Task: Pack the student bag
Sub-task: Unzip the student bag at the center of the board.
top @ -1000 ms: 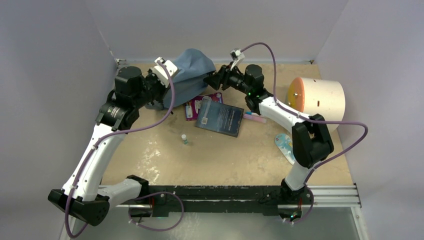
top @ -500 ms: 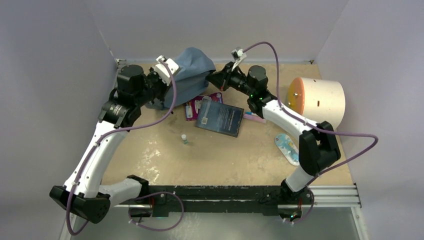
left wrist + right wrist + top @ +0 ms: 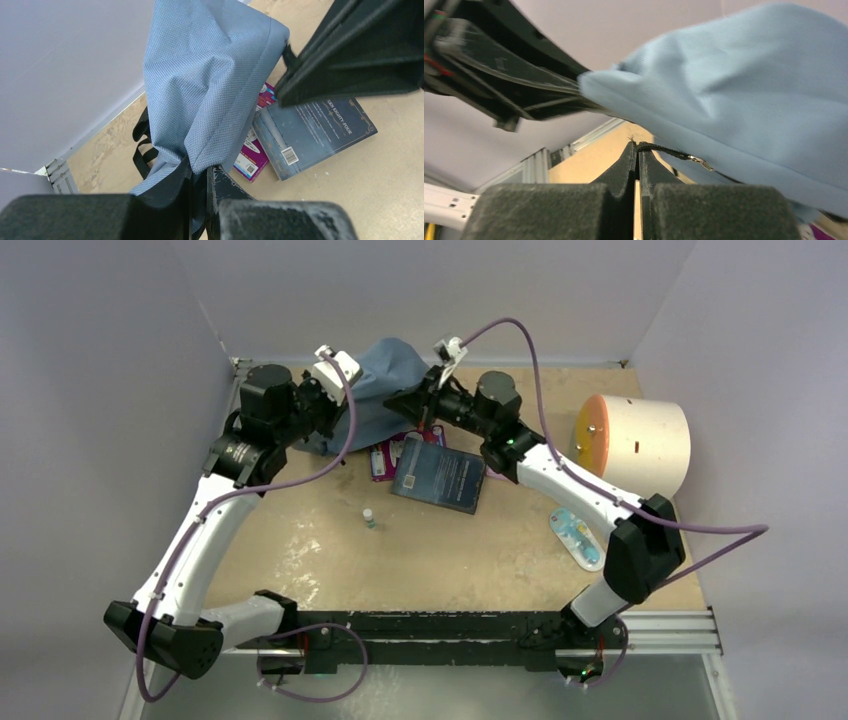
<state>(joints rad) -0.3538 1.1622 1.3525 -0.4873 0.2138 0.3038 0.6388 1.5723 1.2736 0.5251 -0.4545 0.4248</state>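
Surface: tan wooden worktop (image 3: 450, 560), pale grey walls (image 3: 430, 290).
Left end effector (image 3: 199, 172): clamps grey-blue fabric backpack (image 3: 210, 75).
Right end effector (image 3: 638, 150): pinches its zipper cord (image 3: 669, 150).

Grey-blue woven student bag (image 3: 210, 75), dark navy book (image 3: 438, 476), orange-faced white cylinder (image 3: 645, 445)

A plain lavender-grey back wall (image 3: 430, 290) stands just beyond the left gripper (image 3: 199, 176) and the right gripper (image 3: 638, 152), with a thin metal strip (image 3: 560, 363) along its foot. A matching left wall (image 3: 90, 390) rises near the left gripper's outer side. The right wall (image 3: 760, 360) stands well apart from the right gripper. Below both grippers lies a tan wooden tabletop (image 3: 440, 550), marked with pale scuffs. An aluminium rail (image 3: 660, 625) runs along its near edge, far behind them. The light is soft and even, with faint shadows.
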